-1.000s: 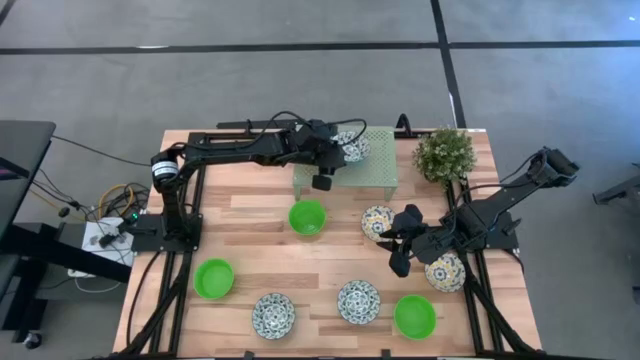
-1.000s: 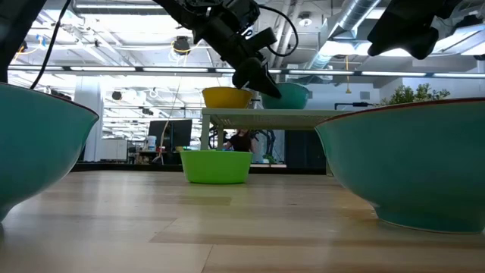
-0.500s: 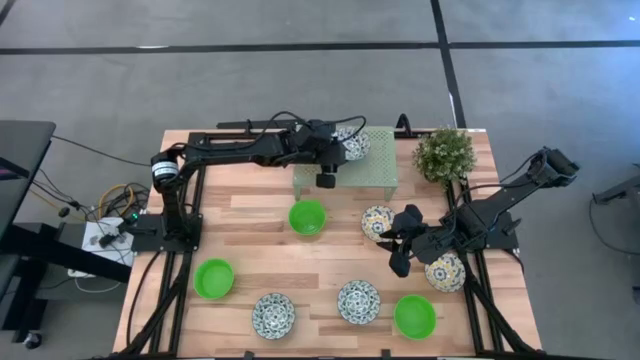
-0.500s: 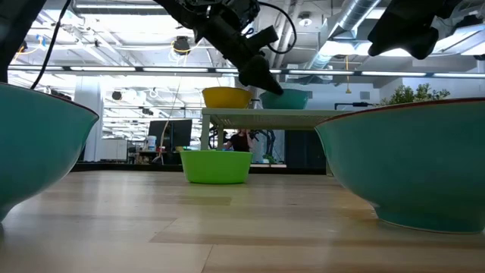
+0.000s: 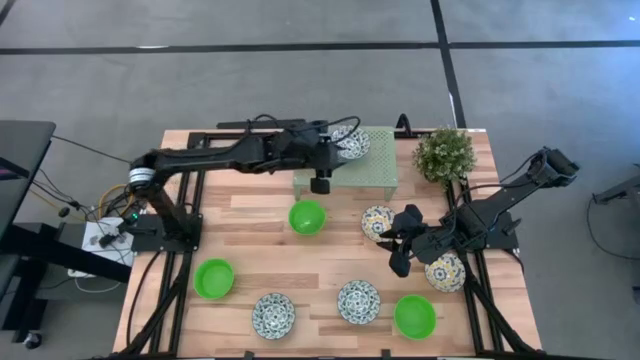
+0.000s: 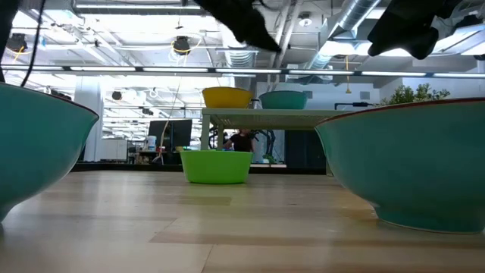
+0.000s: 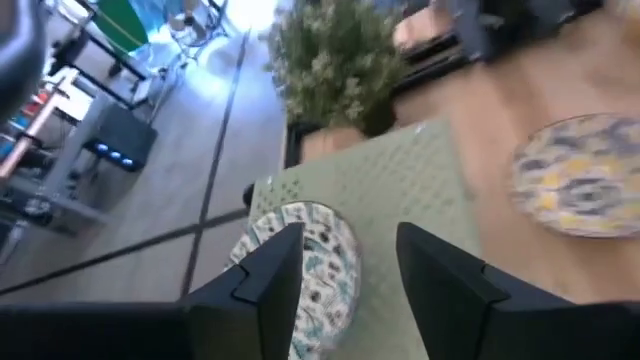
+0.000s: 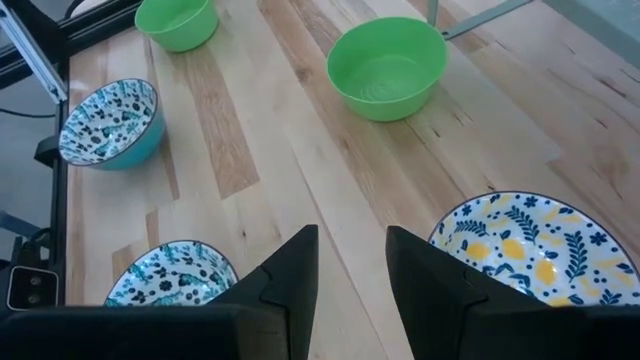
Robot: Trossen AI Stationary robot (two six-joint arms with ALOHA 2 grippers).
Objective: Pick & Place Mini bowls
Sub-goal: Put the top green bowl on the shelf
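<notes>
Left hand (image 5: 330,163) hangs with fingers apart just beside patterned bowl (image 5: 350,145) on rack (image 5: 375,170), apparently let go; right hand (image 5: 400,240), fingers parted, empty, waits mid-desk near the other bowls.

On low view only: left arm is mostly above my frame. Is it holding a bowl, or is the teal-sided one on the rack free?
Observer: Free. In the left wrist view the left gripper has its jaws apart and empty. The white, blue-patterned mini bowl sits on the pale-green mesh rack.
Operator: Right arm?
Observer: The right gripper hangs over the wooden table, jaws open, nothing in them.
Operator: Anything behind my big near bowls?
Observer: The high view shows a plain bright green mini bowl by the right arm.
</notes>
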